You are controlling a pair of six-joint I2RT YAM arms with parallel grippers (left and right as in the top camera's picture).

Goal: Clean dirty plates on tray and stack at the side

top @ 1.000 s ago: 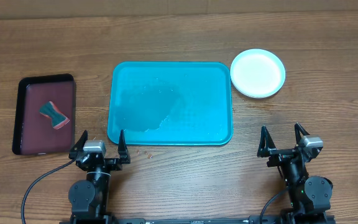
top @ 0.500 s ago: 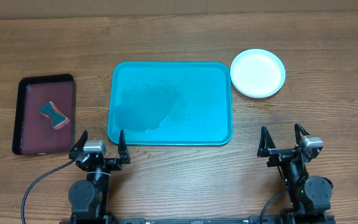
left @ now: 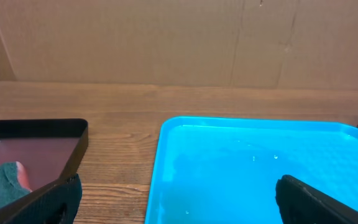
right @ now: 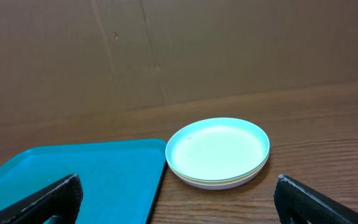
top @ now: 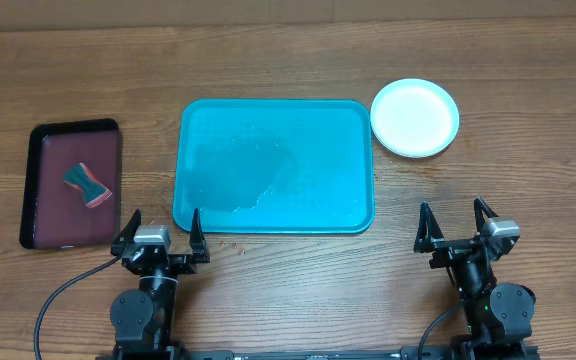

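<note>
Round pale plastic plates stacked just right of large turquoise plastic tray, which holds none. Left gripper & right gripper wide open, empty. Risk: careless R-side reach clips plates, scatters them.

Left claw and right claw are black, with pointed fingers, grey wrist blocks, black cables.

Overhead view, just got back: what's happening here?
Nothing is being handled. The left gripper and right gripper are parked open and empty on the near side of the turquoise tray. The plates sit stacked beside the tray's far right corner; the tray itself holds only a wet film. A sponge lies in the maroon tray.
</note>
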